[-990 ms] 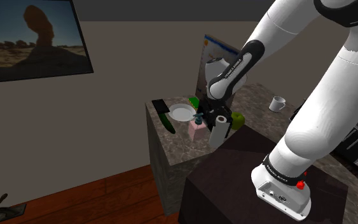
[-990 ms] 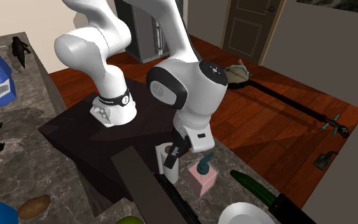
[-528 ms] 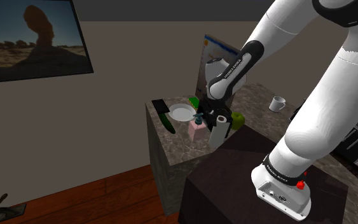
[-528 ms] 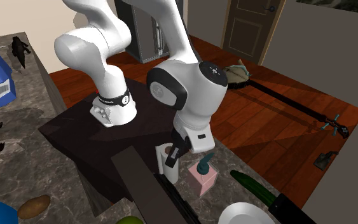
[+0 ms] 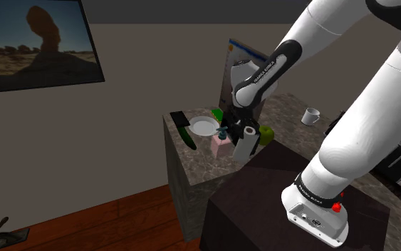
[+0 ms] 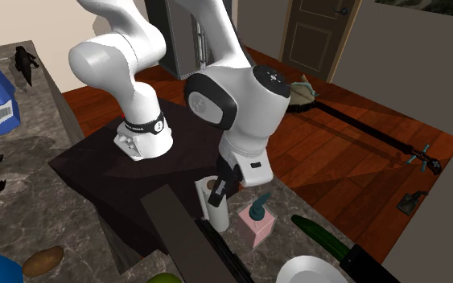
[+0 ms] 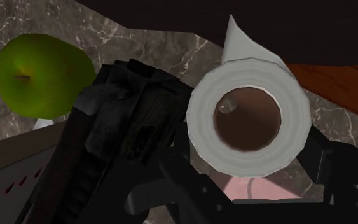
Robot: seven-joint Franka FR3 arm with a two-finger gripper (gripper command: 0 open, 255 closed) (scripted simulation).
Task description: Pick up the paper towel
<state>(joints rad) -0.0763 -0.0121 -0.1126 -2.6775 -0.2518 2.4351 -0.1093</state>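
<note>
The paper towel (image 5: 246,145) is a white roll with a brown core, standing roughly upright at the marble counter's near corner, beside the dark stand. My black gripper (image 5: 243,131) comes down on its top end and is shut on it. In the second exterior view the gripper (image 6: 217,186) clasps the top of the roll (image 6: 214,212). In the wrist view the roll (image 7: 247,114) shows end-on, with one black finger (image 7: 139,133) pressed against its side and the other finger (image 7: 336,168) against the opposite side.
A pink soap dispenser (image 5: 222,142) stands right beside the roll, and a green apple (image 5: 266,134) sits close on its other side. Farther back on the counter (image 5: 191,171) are a white plate (image 5: 204,127), a cucumber (image 6: 319,235) and a white mug (image 5: 310,115).
The fingers have shut on the roll. The hand has since risen a little, with the roll clasped in it.
</note>
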